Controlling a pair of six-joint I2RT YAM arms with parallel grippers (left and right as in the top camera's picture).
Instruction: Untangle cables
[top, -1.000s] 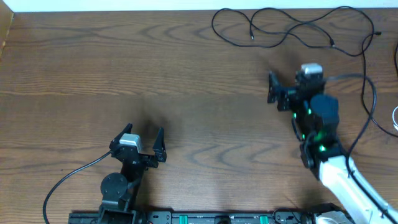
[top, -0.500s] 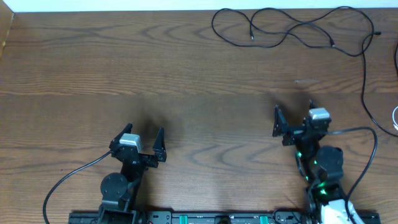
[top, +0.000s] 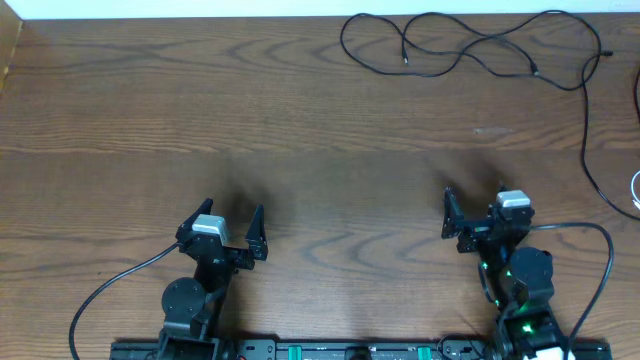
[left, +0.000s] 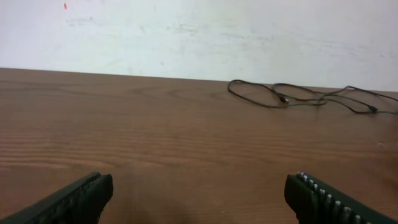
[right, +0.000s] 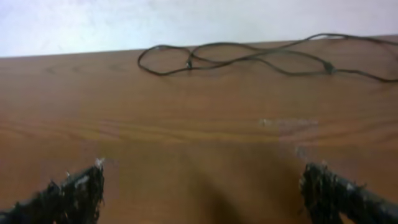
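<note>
Now, starting at the left: left pincer (top: 222, 228) raised near the front edge of the bench (top: 300, 130), spread wide, nothing in it. Further right, right pincer (top: 472, 214) also near the front, spread wide, nothing in it either. Both well apart from the cables (top: 470, 45).

To do this step well: reach the right pincer up to the far right, come down softly over one thin wire, pinch just that one, and pull slowly so no loop gets tighter. Bring the left pincer over to hold the other wire down.

Cables (right: 249, 55) thin, black and bendy, lying flat in big loose loops by the far right edge of the bench. Loops crossing each other in a few spots. Small plugs on some ends. One strand running down the right side.
</note>
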